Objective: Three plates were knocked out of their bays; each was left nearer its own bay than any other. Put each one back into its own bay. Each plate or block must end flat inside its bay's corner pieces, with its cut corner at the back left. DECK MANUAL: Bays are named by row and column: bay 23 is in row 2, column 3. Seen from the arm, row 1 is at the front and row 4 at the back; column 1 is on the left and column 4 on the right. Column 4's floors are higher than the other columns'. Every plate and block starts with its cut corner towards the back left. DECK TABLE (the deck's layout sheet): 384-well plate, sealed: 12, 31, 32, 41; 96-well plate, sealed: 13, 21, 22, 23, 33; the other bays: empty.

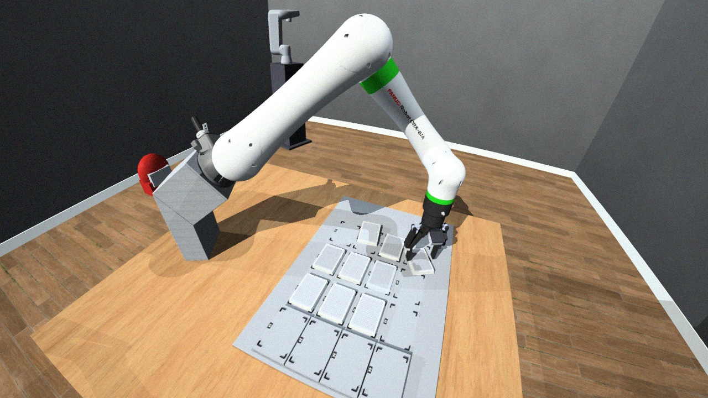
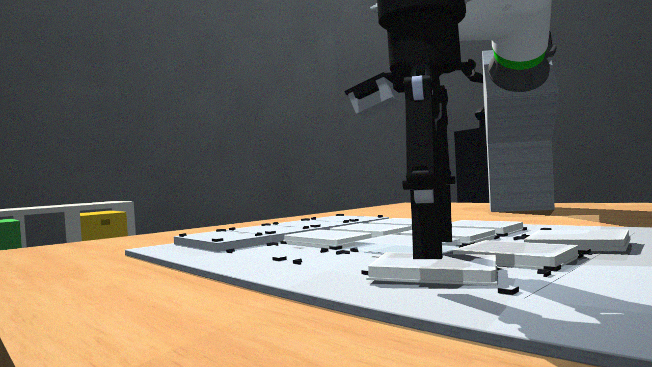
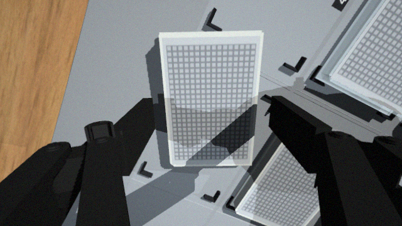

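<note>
A sealed 384-well plate (image 1: 420, 265) (image 2: 433, 274) (image 3: 210, 72) lies turned and shifted across bay 41, reaching towards bay 42. Corner pieces of bay 41 show at its lower left (image 3: 145, 169) and below it (image 3: 212, 196) in the wrist view. My gripper (image 1: 421, 255) (image 2: 436, 250) (image 3: 211, 112) is open over this plate, one finger beyond each long side, holding nothing. The plate by bay 21 (image 1: 369, 232) (image 2: 578, 239) appears off its corner pieces. The exact seating of the other plates is too small to tell.
The bay 31 plate (image 1: 392, 246) (image 2: 515, 253) (image 3: 279, 185) is close beside the right finger. The bay 32 plate (image 1: 382, 276) (image 3: 374, 66) is farther right in the wrist view. Plates stand in columns 2 and 3. Column 4's raised floor (image 1: 346, 364) is at the deck's far side from the gripper.
</note>
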You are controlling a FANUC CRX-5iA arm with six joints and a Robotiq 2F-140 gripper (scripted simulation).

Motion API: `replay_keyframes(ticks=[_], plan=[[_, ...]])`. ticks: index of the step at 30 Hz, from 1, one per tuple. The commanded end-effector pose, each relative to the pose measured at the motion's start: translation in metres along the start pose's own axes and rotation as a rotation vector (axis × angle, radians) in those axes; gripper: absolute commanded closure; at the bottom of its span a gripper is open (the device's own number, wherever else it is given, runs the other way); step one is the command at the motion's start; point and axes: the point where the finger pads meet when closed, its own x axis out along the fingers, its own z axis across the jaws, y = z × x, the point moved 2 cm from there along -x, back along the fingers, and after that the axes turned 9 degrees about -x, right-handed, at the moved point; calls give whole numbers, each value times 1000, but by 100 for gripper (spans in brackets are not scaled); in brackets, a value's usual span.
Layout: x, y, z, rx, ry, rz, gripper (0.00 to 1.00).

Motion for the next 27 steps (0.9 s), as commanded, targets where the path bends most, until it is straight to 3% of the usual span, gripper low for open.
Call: replay_keyframes(ticks=[1,17,27], plan=[[0,0,-1,0,2,1,30],[19,1,-1,0,2,1,30],[19,1,-1,0,2,1,30]])
